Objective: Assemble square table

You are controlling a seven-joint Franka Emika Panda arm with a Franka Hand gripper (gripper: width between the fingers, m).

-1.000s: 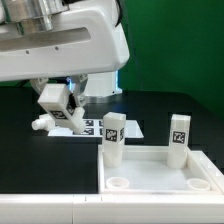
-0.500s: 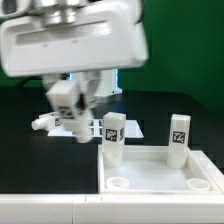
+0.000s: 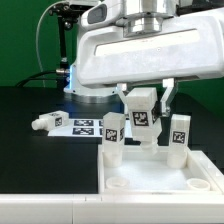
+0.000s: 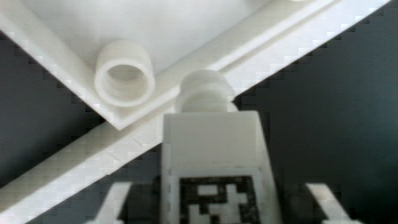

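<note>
My gripper is shut on a stubby white leg with a black-and-white tag. It holds the leg upright in the air, above the front rim of the white square panel and in front of two legs. Those legs stand upright in the panel's back corners. Two empty round sockets show at its front corners. A fourth leg lies on the table at the exterior view's left. In the wrist view the held leg sits between my fingers, over a panel corner with a round hollow post.
The marker board lies flat on the dark table behind the panel, right of the loose leg. The arm's base with a blue light stands at the back. A white table edge runs along the front.
My gripper has carried the leg from above the marker board toward the exterior view's right. It now hangs over the panel's front rim in front of the two standing legs.
</note>
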